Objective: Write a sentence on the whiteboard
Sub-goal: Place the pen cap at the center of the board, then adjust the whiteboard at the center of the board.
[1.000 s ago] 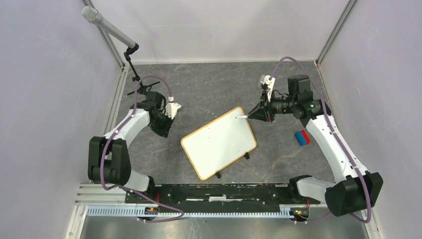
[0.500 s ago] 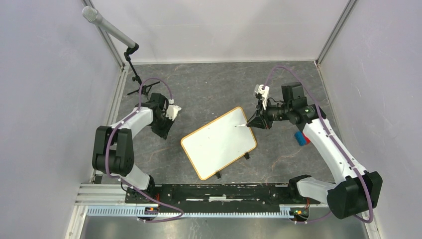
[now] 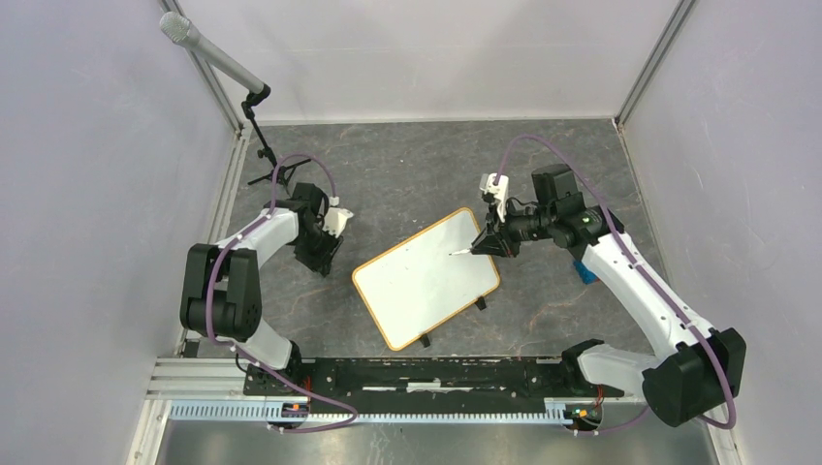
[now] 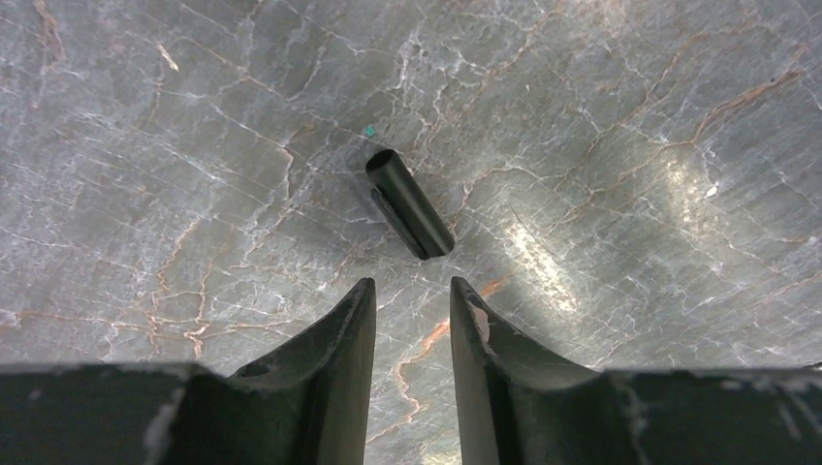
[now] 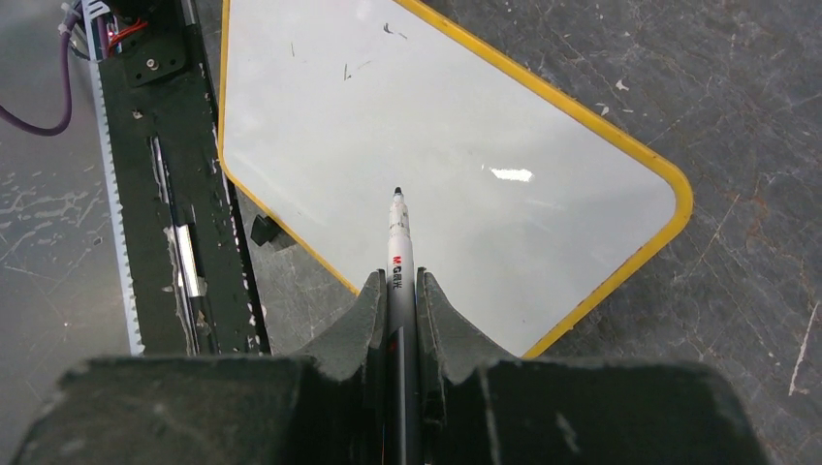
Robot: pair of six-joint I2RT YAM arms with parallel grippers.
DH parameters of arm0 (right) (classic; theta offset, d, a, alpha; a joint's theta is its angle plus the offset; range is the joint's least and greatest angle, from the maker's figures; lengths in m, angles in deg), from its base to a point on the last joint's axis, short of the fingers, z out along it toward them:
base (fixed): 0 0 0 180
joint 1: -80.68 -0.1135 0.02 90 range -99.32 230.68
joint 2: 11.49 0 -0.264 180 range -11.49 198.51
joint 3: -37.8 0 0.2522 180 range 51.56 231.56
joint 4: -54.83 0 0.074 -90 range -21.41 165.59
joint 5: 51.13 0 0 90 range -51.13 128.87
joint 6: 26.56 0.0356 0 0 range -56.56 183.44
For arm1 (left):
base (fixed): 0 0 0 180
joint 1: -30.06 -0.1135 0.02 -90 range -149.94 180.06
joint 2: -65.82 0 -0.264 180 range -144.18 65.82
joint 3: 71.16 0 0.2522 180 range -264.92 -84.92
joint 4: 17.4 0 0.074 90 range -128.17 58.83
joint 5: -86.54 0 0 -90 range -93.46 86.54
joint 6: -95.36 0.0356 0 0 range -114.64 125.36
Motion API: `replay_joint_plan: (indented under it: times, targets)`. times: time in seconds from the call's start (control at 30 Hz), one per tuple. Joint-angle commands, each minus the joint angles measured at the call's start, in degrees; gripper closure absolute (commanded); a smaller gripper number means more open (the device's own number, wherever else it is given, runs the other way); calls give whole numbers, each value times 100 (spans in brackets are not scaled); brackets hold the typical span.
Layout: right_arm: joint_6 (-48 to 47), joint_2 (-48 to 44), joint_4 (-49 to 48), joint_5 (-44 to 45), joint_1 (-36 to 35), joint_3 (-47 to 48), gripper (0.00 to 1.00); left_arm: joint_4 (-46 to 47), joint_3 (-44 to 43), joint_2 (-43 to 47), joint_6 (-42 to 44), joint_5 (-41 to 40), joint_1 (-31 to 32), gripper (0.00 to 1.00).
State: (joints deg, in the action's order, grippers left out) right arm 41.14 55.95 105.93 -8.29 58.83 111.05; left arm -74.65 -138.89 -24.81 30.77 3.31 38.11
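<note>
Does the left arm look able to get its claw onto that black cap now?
Probably yes. The left claw is open, and the black cap lies alone on the table just ahead of its fingertips, with nothing between them.

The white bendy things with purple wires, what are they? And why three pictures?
They are two robot arms, bolted to a table. One picture looks down from above; the other two come from little cameras on each wrist. The right gripper pinches a marker, its tip over the whiteboard, which is nearly blank. Whether the tip touches, I cannot tell. The left gripper is open and empty, above a small black tube, perhaps the marker's cap, lying on the table. A microphone stands in the far corner.
</note>
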Motion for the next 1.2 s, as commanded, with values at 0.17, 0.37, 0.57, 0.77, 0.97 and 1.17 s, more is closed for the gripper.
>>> replay_joint_plan:
  times: [0.17, 0.37, 0.57, 0.77, 0.97, 1.17]
  targets:
    - [-73, 102, -160, 188, -324, 515, 100, -821, -461, 632, -158, 843, -19, 43]
    - [-28, 247, -312, 268, -718, 742, 100, -1514, -1044, 1484, -194, 1387, -68, 23]
    - [-11, 348, -532, 304, -1028, 785, 100, -2181, -1589, 2113, -260, 2892, -165, 13]
    - [-75, 334, -504, 146, -1077, 824, 100, -2223, -1552, 1905, -278, 4363, -115, 19]
    - [-268, 153, -185, 24, -1077, 887, 100, -1826, -1683, 1262, -386, 4433, 196, 28]
    - [-418, 29, 86, -93, -1076, 887, 100, -1831, -2093, 560, -327, 4700, 578, 38]
